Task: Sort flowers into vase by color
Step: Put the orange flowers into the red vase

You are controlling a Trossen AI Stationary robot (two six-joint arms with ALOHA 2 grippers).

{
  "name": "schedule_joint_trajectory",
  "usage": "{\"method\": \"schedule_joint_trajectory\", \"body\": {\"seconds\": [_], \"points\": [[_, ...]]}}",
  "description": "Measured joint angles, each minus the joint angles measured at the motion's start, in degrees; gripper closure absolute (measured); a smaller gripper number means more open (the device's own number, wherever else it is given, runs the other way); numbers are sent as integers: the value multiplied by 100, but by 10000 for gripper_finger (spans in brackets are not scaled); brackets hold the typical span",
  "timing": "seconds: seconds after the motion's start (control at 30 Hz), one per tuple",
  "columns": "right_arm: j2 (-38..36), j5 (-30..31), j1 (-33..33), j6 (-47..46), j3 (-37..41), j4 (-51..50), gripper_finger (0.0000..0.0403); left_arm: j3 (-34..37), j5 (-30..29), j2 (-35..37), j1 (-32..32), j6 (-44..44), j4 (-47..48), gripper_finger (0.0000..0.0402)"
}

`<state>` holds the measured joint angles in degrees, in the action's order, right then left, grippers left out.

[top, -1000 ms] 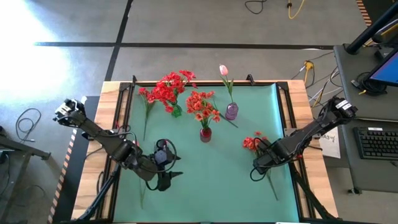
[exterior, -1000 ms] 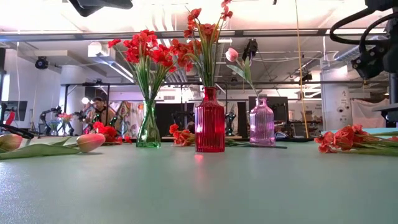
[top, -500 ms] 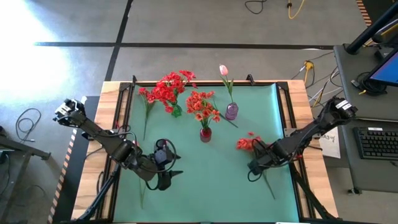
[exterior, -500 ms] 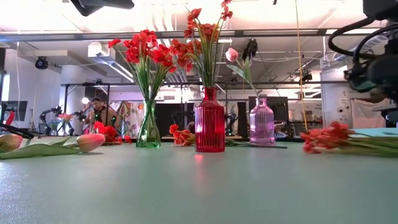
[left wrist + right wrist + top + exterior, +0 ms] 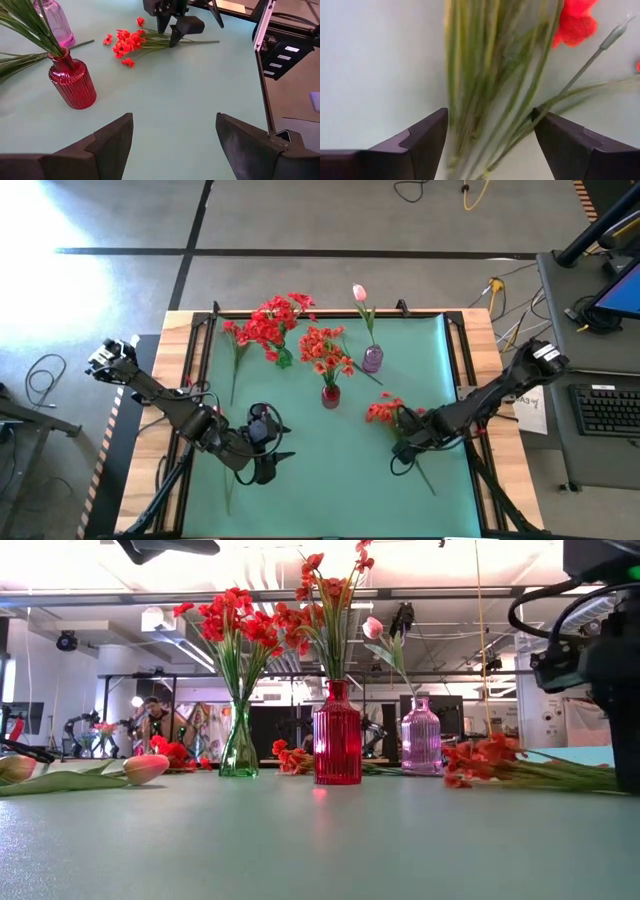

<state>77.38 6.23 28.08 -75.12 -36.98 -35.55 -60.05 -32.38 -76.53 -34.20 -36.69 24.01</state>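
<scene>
An orange-red flower bunch (image 5: 383, 412) lies right of the table's middle, blossoms toward the red vase (image 5: 330, 395). My right gripper (image 5: 400, 448) is down over its green stems, closing on them. The red vase holds orange-red blossoms, a green vase (image 5: 284, 360) holds red ones, and a pink vase (image 5: 372, 360) holds a pink tulip. A loose red flower (image 5: 235, 345) lies at the far left. Pink tulip buds (image 5: 145, 768) lie on the near left. My left gripper (image 5: 280, 466) hovers open over the near left and touches nothing. My right gripper has the bunch's stems (image 5: 470, 115) between its two fingers, a little behind the blossoms. The fingers (image 5: 182, 27) come from above and stand across the stems, which fill the gap between them. The blossom end (image 5: 480, 758) sits low over the table; whether it rests there, I cannot tell.
The three vases stand in a row across the far middle, with loose stems (image 5: 372, 376) lying beside the pink one. Bare green mat (image 5: 340, 480) spreads over the near middle. Wooden edges and black rails (image 5: 465, 370) frame the table. A person shows far off in the room behind.
My right gripper has moved toward the table's left, nearer the red vase, taking the orange-red bunch with it. The blossom end has travelled farther than the stems' free end, so the bunch has turned a little.
</scene>
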Motion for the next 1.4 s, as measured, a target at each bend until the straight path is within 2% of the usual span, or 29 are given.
{"method": "schedule_joint_trajectory", "body": {"seconds": [0.23, 0.6, 0.77, 0.93, 1.07, 1.23, 1.4], "points": [[402, 25, 2, 167, -140, -95, 158, 4, -12, 0, 0, 0, 2, 130], [345, 69, 0, 165, -239, -25, 326, 15, -166, 0, 0, 0, 5, 130], [248, 151, 0, 164, -296, 6, 381, 17, -170, 0, 3, 0, 18, 130], [-133, 226, 0, 249, -380, -63, 383, 17, -173, -7, 7, -2, 47, 130], [-714, 794, 0, 500, -512, -43, 381, 20, -173, -7, 7, -2, 48, 130], [-1462, 1630, 0, 1308, -528, 546, 384, 20, -173, -7, 7, -2, 46, 130], [-1936, 2100, 0, 2401, -515, 1330, 384, 20, -175, -11, 12, -2, 48, 130]]}}
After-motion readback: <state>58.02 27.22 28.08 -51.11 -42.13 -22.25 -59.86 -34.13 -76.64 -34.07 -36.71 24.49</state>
